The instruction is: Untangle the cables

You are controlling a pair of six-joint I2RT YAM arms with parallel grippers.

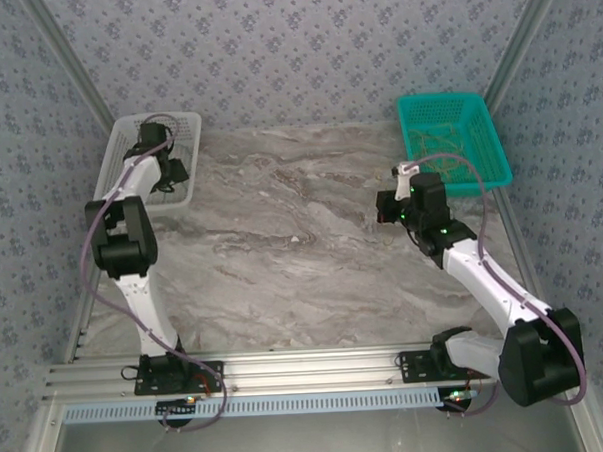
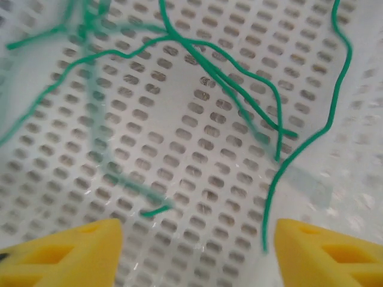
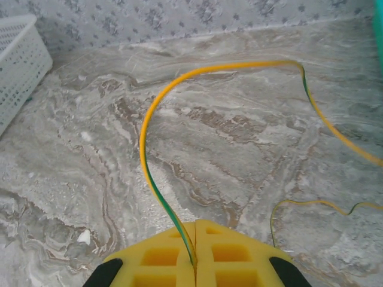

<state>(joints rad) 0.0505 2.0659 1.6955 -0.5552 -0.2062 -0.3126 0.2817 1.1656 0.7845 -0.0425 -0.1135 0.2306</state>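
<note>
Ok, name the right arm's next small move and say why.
Probably pull the yellow-green cable left, toward the white basket. The right gripper is shut on it, and it arcs above the table with its far end trailing right, toward the teal basket, so it may not be free yet.

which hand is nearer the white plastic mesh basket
Left. The left hand reaches into the white plastic mesh basket; the right hand, holding a yellow-green cable, is across the table by the teal plastic basket.
</note>
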